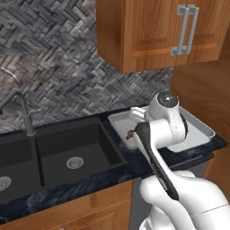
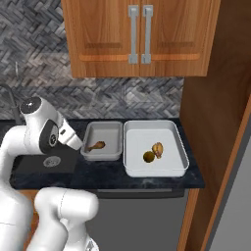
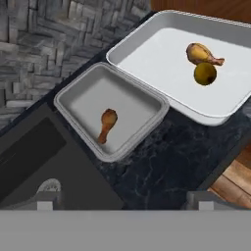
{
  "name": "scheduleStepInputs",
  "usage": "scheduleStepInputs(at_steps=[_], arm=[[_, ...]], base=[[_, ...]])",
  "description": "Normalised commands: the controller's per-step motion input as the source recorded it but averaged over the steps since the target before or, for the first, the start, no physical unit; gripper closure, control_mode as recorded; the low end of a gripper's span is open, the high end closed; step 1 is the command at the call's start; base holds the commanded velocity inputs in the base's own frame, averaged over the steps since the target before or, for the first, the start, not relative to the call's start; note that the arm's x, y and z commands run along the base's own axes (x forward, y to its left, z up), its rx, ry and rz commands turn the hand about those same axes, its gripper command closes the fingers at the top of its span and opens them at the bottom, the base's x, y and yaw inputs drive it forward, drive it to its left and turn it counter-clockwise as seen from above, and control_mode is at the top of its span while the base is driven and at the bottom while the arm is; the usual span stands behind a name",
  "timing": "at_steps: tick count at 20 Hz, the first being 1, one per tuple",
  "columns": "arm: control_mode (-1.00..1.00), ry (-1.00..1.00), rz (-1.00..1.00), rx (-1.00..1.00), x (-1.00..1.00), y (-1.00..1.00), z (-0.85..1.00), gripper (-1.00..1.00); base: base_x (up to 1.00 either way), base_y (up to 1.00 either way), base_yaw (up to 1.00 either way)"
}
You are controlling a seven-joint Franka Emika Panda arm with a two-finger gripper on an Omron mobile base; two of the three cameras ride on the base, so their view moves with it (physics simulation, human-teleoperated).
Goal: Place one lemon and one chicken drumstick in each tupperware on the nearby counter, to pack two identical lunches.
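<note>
Gripper (image 3: 122, 201) tips hang released over the table's (image 3: 162, 169) front edge; the smaller tupperware (image 3: 81, 83) holds one drumstick (image 3: 107, 123), so a lemon likely comes next.

small tupperware (image 3: 83, 100) w/ drumstick (image 3: 107, 124); big one (image 3: 162, 59) seemingly drumstick+lemon (image 3: 205, 73).

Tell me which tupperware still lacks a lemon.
The smaller tupperware, nearer the sink: it holds just a drumstick. The larger tupperware has a drumstick plus a lemon.
</note>
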Motion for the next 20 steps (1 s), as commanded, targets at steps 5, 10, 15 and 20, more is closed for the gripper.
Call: scheduleStepInputs(at_steps=[5, 10, 15, 20], arm=[[1.00, 0.00, 0.21, -0.04, -0.60, 0.05, 0.07, -1.00], [1.00, 0.00, 0.00, 0.00, 0.00, 0.00, 0.00, -1.00], [1.00, 0.00, 0.00, 0.00, 0.00, 0.00, 0.00, -1.00], [1.00, 0.00, 0.00, 0.00, 0.00, 0.00, 0.00, -1.00]], base=[[-0.40, 0.06, 0.10], [-1.00, -0.16, 0.07], [-1.00, -0.81, -0.22], [-0.71, -1.00, -0.43]])
